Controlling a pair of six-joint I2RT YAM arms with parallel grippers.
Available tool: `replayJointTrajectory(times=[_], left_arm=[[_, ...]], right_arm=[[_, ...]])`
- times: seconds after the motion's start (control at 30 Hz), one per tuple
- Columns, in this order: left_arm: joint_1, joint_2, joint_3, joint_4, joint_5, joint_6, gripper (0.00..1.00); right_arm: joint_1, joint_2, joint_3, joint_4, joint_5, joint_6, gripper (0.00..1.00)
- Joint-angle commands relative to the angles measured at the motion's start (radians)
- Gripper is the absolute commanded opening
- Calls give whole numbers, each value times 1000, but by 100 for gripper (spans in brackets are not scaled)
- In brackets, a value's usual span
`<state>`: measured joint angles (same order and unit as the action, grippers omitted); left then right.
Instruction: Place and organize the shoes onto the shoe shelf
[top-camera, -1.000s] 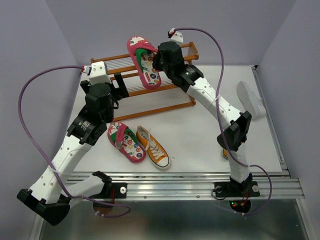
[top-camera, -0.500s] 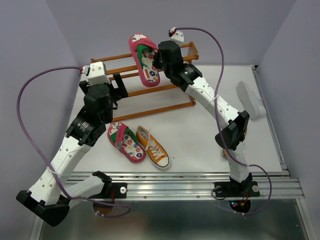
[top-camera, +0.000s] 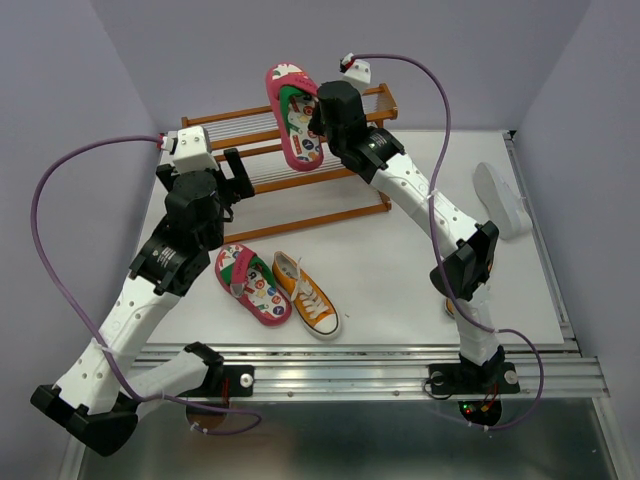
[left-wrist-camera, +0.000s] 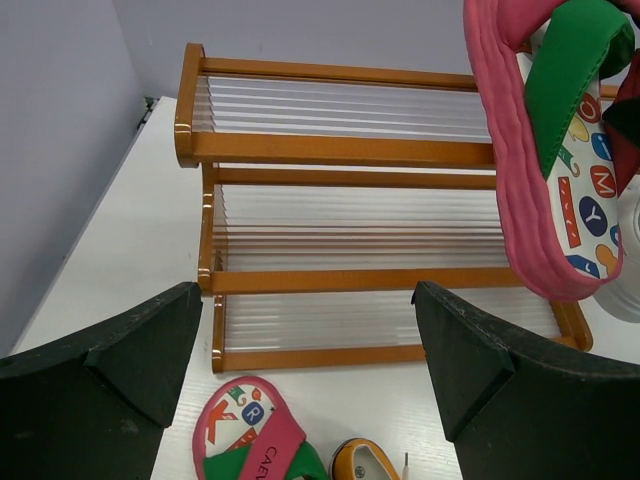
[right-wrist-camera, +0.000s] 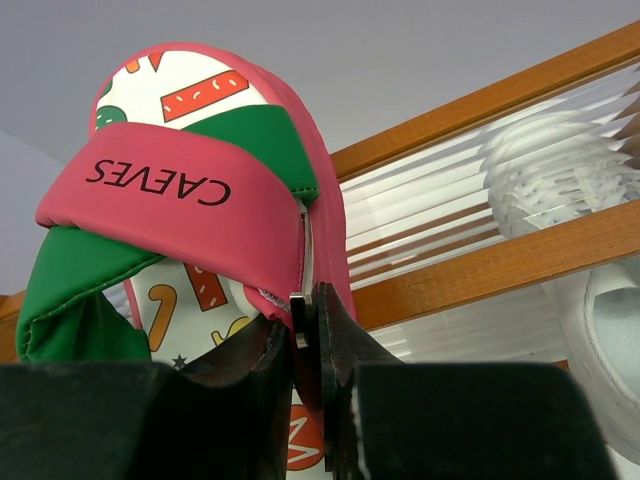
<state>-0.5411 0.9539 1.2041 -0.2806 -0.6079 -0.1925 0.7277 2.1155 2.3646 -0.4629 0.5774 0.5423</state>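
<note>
My right gripper (top-camera: 320, 118) is shut on the edge of a pink shoe (top-camera: 293, 112) with green lining and holds it above the shoe shelf (top-camera: 330, 213). The right wrist view shows the jaws (right-wrist-camera: 312, 325) pinching the shoe's rim (right-wrist-camera: 190, 190), with the shelf (right-wrist-camera: 480, 265) behind. My left gripper (top-camera: 230, 172) is open and empty; in its wrist view (left-wrist-camera: 308, 300) it faces the shelf (left-wrist-camera: 340, 150). The second pink shoe (top-camera: 252, 284) and an orange sneaker (top-camera: 307, 295) lie on the table before the shelf. A white sneaker (top-camera: 503, 198) lies at the right.
Another white sneaker (right-wrist-camera: 545, 160) shows through the shelf rods at the shelf's right end. A bit of orange (top-camera: 449, 308) shows behind the right arm's elbow. Purple cables loop over both arms. Grey walls close in the back and sides.
My right gripper has kept the pink shoe over the shelf's top tier. My left arm has shifted slightly left.
</note>
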Motion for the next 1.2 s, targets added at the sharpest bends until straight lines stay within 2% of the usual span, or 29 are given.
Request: replayJointTrajectory(times=[0.0,0.07,0.1,0.17,0.23,0.3,0.37,0.5,0.53,0.67,0.7,0.73,0.93,1.07,1.17], left_arm=[[6,-24,-6,20,-24,2,99],[6,-24,-6,20,-23,2,99],[6,-24,-6,20,-21,2,99],[6,-26,-5,21,-20,2,99],[6,-26,-6,20,-20,1,99],[6,-24,-5,18,-21,-4,99],[6,-23,-5,15,-23,-5,99],[4,-14,0,6,-27,-12,99],[6,-12,-1,4,-26,-13,99],[6,-3,-1,-5,-24,-22,99],[6,-3,-5,-5,-24,-24,99],[7,-1,-8,-3,-26,-22,99],[82,39,-12,-77,17,-67,99],[148,89,18,-231,60,-131,98],[156,137,32,-366,59,-211,94]], right_arm=[[3,-23,48,138,56,-5,1],[3,-20,50,141,55,-7,8],[3,-19,48,145,49,-10,23],[3,-12,50,147,29,-16,32],[3,-11,47,147,21,-16,48],[3,-9,44,147,16,-16,54],[3,-11,45,147,10,-18,64],[3,-29,44,148,-19,-24,73],[3,-35,42,150,-25,-24,80],[3,-74,16,151,-72,-54,94],[3,-81,16,152,-88,-70,94],[3,-89,19,150,-93,-83,100],[3,-227,-50,150,-61,-182,100],[3,-356,-172,156,28,-234,100],[3,-471,-324,197,110,-262,100]])
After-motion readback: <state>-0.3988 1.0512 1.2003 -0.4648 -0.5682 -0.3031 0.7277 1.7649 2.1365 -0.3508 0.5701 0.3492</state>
